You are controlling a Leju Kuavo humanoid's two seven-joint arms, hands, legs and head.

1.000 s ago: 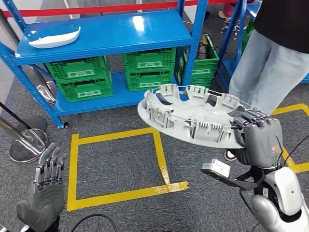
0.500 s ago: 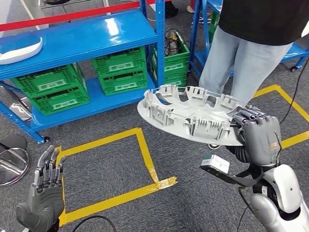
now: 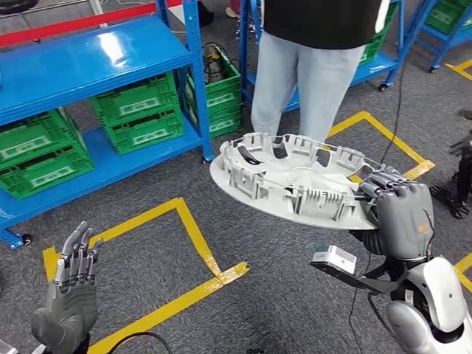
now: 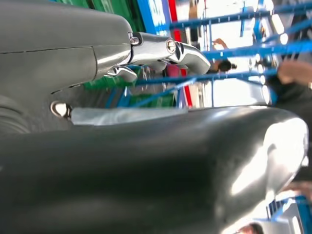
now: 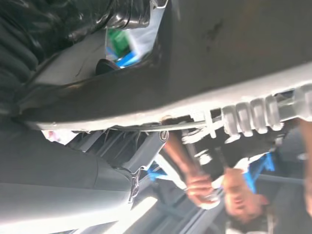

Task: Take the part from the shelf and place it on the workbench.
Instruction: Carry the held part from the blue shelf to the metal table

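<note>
Part [image 3: 289,181] under carriage: one large, round, pale grey moulded plastic disc, wheel-cover shaped, with a smooth shallow face and a raised ring of ribbed clips and cut-out tabs along its rim. It is sitting roughly level in the air above the carpeted floor, tilting slightly down toward the robot, with nothing else touching it. The right hand [image 3: 398,214], grey-shelled with dark fingers, is gripping the disc at the rim nearest the robot's right side, fingers folding over the top edge; the right wrist view is showing the disc's grey underside and ribbed edge [image 5: 254,114] close against that hand. The left hand [image 3: 69,295] is hanging low, palm up, fingers straight and slightly apart, holding nothing.

Behind the disc, one blue metal shelf rack [image 3: 83,66] with glossy painted decks is holding four visible green ribbed plastic crates [image 3: 139,110], each bearing a white label. The floor is dark grey short-pile carpet [image 3: 267,295] marked with yellow tape outlines [image 3: 195,236]. One person in pale jeans and a black top [image 3: 303,74] is standing just beyond the disc, beside the rack.
</note>
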